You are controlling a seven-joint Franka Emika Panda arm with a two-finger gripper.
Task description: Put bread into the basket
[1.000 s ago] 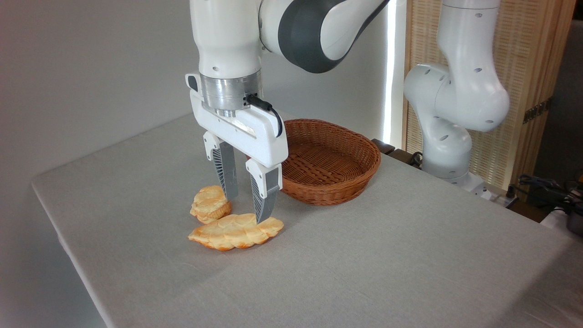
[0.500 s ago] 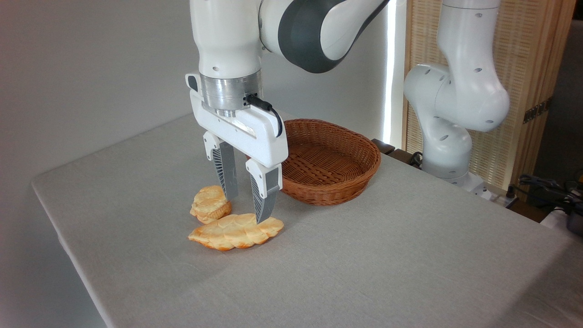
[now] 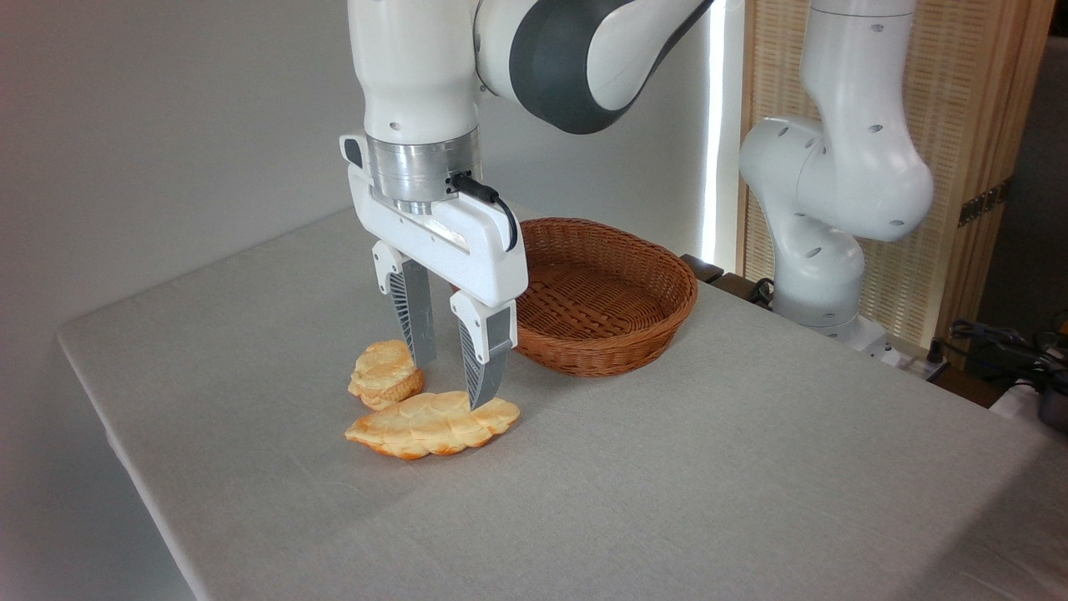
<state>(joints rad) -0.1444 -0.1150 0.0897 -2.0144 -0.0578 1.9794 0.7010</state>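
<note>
We log our white two-finger gripper [image 3: 455, 384], fingers parted and holding nothing, with the small round golden-tan bun [image 3: 384, 382] just left of its rear finger, apart from the reddish-brown oval wicker basket [image 3: 605, 334] behind-right.

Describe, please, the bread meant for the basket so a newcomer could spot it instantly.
Start at the wicker basket on the table; left of it, the open gripper hangs over two pastries. The bread is the farther, small round puffy bun, unlike the long flat loaf.
</note>
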